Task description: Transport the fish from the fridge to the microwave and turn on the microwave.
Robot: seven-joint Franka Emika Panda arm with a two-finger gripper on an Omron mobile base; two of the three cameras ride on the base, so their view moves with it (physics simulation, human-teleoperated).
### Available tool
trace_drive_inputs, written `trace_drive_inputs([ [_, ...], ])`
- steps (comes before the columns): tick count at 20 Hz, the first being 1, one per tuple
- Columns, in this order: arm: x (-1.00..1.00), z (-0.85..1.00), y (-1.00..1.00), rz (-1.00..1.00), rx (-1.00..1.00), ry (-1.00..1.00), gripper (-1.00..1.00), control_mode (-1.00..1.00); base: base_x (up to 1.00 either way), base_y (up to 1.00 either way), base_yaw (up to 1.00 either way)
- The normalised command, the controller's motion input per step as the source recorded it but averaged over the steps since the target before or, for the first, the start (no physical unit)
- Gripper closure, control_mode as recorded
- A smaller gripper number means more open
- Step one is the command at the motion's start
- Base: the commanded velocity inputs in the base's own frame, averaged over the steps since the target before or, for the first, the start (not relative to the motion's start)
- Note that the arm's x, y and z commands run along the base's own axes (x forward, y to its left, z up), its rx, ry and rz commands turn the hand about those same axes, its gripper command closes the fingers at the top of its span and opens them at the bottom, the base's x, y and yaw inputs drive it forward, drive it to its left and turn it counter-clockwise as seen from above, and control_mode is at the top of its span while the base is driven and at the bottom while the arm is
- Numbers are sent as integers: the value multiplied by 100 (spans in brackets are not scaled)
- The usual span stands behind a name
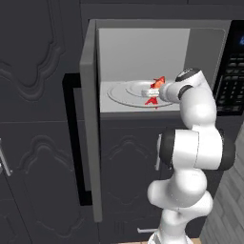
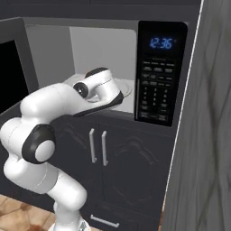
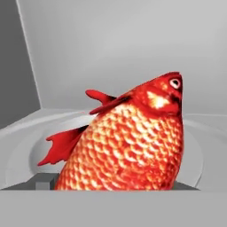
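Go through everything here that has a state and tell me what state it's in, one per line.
Built-in grey microwave: door swung wide open, clock display lit.
Small red-orange fish: inside the microwave, over the round pale turntable, between the fingers.
Two-finger gripper: inside the cavity at the fish; grip cannot be told.
Dark lower cabinet doors: closed.

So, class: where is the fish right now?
The fish is inside the open microwave, over the round turntable, at the gripper, right of the open door.
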Motion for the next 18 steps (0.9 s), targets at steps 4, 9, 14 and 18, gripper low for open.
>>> trace_drive_inputs([
  [4,48,100,11,-22,0,40,100,-100,0,0,0],
  [9,55,100,11,-12,0,39,100,-100,0,0,0],
  [14,61,100,19,-12,0,40,-100,-100,0,0,0],
  [18,52,100,1,-4,2,39,-100,-100,0,0,0],
])
